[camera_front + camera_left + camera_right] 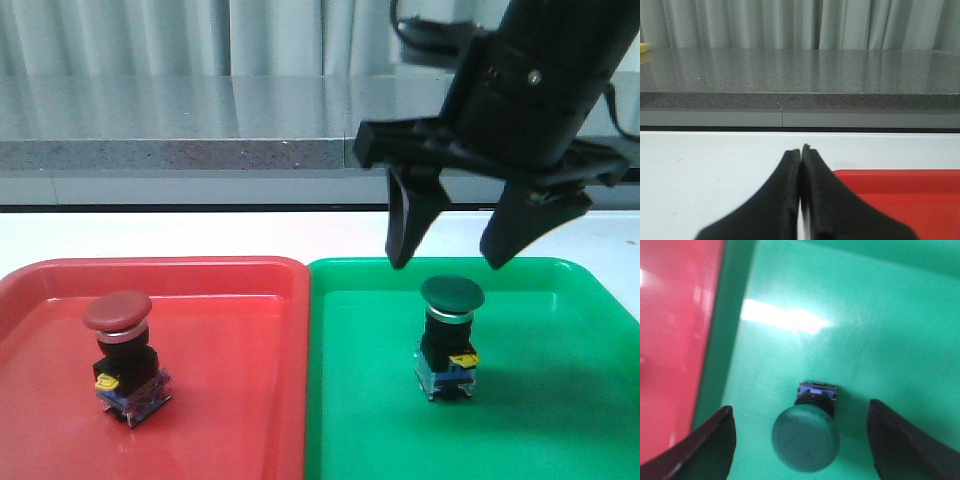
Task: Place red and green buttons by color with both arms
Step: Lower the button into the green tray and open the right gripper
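The red button stands upright in the red tray. The green button stands upright in the green tray. My right gripper hangs open just above the green button's cap, not touching it. In the right wrist view the green button sits between the two spread fingers, free of both. My left gripper is shut and empty, held over the white table beside a corner of the red tray; it does not show in the front view.
The two trays lie side by side on a white table. A grey stone ledge and pale curtains run along the back. The right arm's black body fills the upper right of the front view.
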